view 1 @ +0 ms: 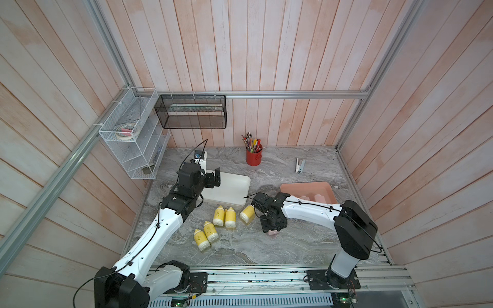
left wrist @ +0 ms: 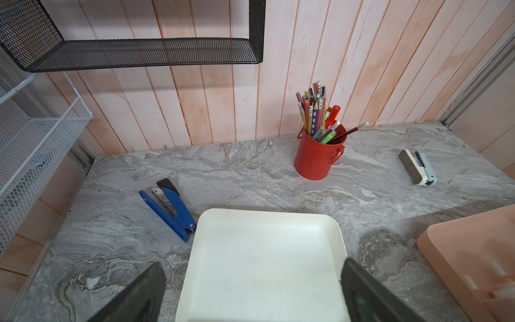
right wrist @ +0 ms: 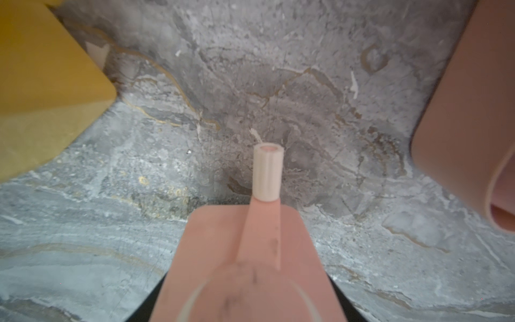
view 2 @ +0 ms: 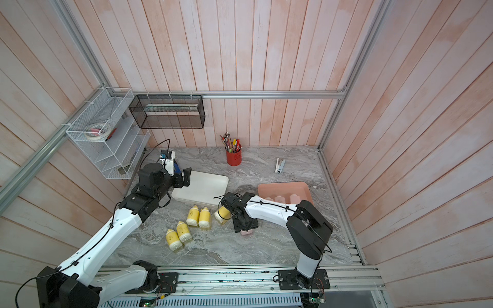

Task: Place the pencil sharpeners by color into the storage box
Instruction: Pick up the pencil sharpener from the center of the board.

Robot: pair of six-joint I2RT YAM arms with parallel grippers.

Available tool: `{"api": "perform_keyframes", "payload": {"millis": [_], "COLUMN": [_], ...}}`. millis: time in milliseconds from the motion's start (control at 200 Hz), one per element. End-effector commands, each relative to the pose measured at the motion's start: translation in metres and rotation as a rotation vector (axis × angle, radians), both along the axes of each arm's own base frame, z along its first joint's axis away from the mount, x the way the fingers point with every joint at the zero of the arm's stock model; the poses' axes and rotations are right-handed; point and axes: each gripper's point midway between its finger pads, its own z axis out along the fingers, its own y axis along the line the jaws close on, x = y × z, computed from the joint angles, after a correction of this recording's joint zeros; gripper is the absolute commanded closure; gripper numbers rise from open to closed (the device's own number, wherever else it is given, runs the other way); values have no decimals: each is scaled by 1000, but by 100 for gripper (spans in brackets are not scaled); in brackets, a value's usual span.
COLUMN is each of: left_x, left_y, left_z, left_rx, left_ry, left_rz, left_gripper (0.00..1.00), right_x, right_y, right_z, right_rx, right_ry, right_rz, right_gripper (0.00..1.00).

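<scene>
Grey marbled tabletop (view 1: 293, 248) is enclosed by pale plank walls. At the left, the left tool (view 1: 214, 180) is spread fully and carries nothing, poised over the white tray (view 1: 234, 192) — judged a waiting posture at the bin meant for yellow. In front of that tray, five yellow sharpeners (view 1: 230, 217) are laid on their sides, not yet sorted. Further right, the right tool (view 1: 272, 230) is pointed straight down, pinching one pink sharpener (right wrist: 250, 264) by its flat sides, crank clear of the jaws, low over the tabletop. At the far right, three more pink sharpeners (view 2: 280, 198) are stood in the pink tray (view 1: 306, 188) — the probable destination.
</scene>
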Motion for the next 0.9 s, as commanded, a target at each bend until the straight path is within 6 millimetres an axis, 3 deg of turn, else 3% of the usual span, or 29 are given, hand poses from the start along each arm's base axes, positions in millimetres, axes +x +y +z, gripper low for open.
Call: {"api": "perform_keyframes", "payload": {"millis": [0,170,425,705,895], "left_x": [0,0,0,-1,-4], "left_y": [-5,-4,-5,-7,-8], "left_z": [2,2,2,3,7], "left_rx": [-5,-4,-5,-8,-14], "left_ry": [2,1,2,5,-8], "left_rz": [-22,-20,-22,-31,-41], "left_gripper": [0,0,0,0,0], "right_x": [4,2,23,89,114], "right_y": [0,1,-12,-64,-125], "right_z": [8,3,49,130,151], "right_rx": [-1,7,2,-53,-142], "right_ry": [-19,-13,-70,-212,-225], "right_rz": [20,18,49,-24,-118], "right_gripper": [40,42,42,43,43]}}
